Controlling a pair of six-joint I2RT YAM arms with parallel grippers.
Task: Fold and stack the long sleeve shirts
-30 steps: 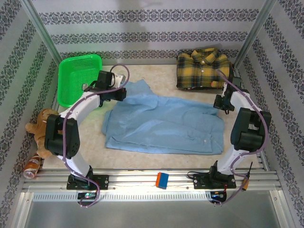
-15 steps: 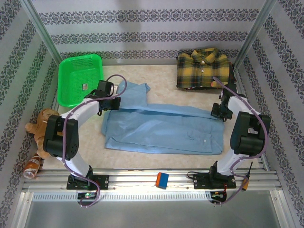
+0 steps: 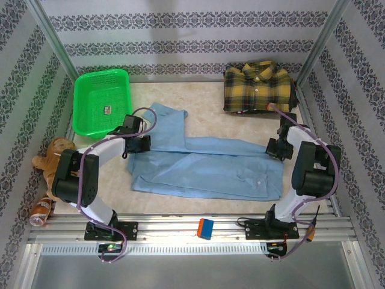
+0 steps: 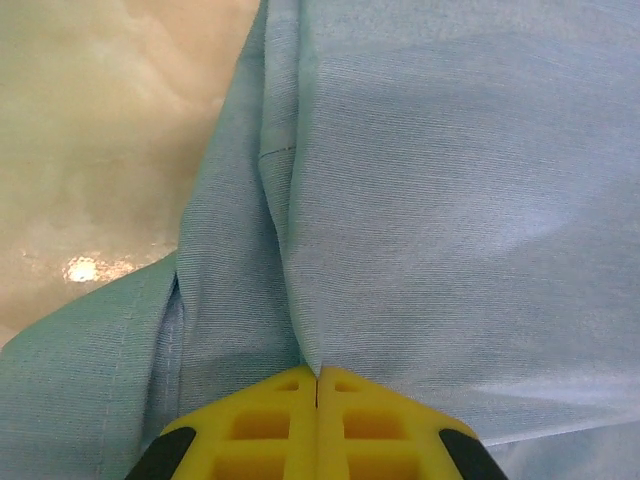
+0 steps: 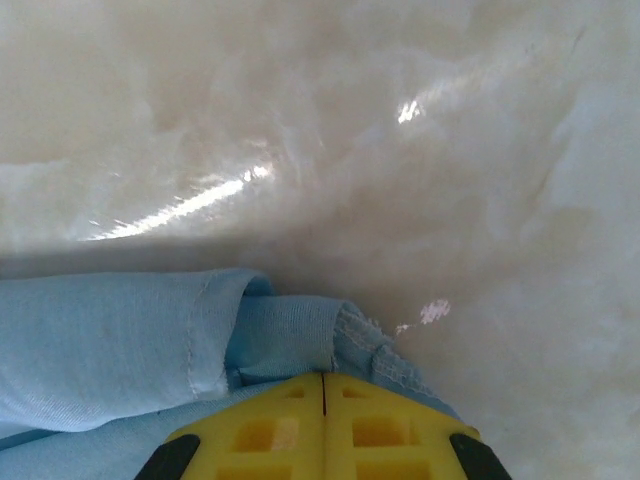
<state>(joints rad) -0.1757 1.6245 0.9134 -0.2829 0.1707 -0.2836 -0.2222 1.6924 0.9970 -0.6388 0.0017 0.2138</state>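
Note:
The light blue shirt [image 3: 204,165] lies spread across the middle of the table, its far edge folded toward me into a straight crease. My left gripper [image 3: 137,143] is shut on a fold at the shirt's left edge; the pinched blue cloth [image 4: 420,200] rises from between its yellow fingers [image 4: 260,420]. My right gripper [image 3: 275,148] is shut on the shirt's right edge, where a bunched hem [image 5: 290,335] meets its yellow fingers [image 5: 380,425]. The yellow-and-dark plaid shirt [image 3: 257,85] sits folded at the back right.
A green mesh basket [image 3: 101,100] stands at the back left. A brown plush toy [image 3: 53,158] and a bottle [image 3: 41,211] lie off the table's left side. A small orange-and-blue block [image 3: 206,229] rests on the front rail.
Both grippers have pulled the shirt's far edge toward me, folding the blue shirt over itself into a narrower band. A sleeve part near the basket now lies uncovered.

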